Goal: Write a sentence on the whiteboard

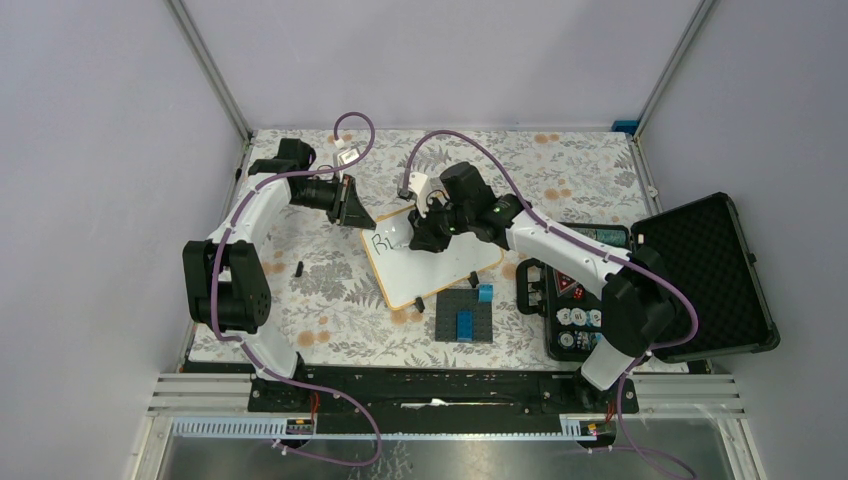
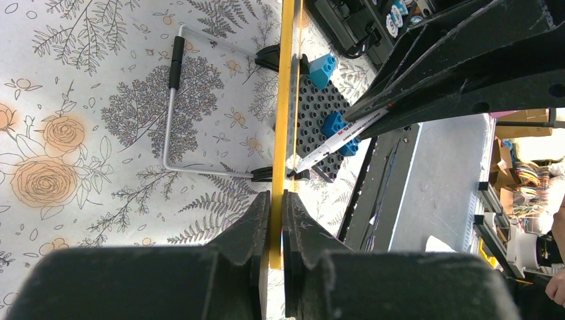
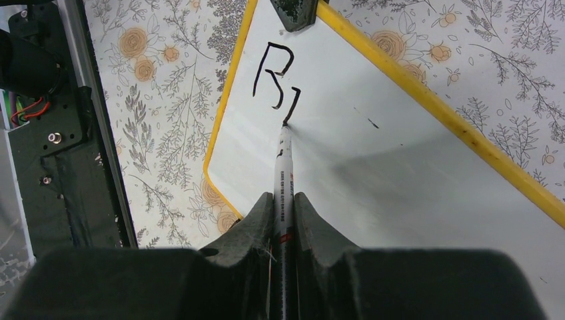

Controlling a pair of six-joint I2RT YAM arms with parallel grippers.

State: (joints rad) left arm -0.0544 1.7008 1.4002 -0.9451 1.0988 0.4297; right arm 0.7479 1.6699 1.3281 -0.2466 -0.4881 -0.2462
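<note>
The whiteboard (image 1: 445, 272), white with an orange-tan frame, lies tilted at the table's middle. My left gripper (image 1: 357, 216) is shut on its far-left frame edge; in the left wrist view the fingers (image 2: 276, 197) clamp the yellow frame (image 2: 286, 100). My right gripper (image 1: 426, 236) is shut on a white marker (image 3: 285, 173) with its tip touching the board (image 3: 400, 173). Of the sentence (image 3: 274, 83), only a dark "R" and one stroke beside it show, near the board's left corner (image 1: 383, 240). The marker also shows in the left wrist view (image 2: 340, 140).
A dark grey brick plate (image 1: 465, 318) with blue bricks sits just in front of the board. A black case of poker chips (image 1: 565, 305) stands open at the right, lid (image 1: 705, 275) laid back. A small black piece (image 1: 300, 267) lies left of the board. The board's wire stand (image 2: 170, 113) shows underneath.
</note>
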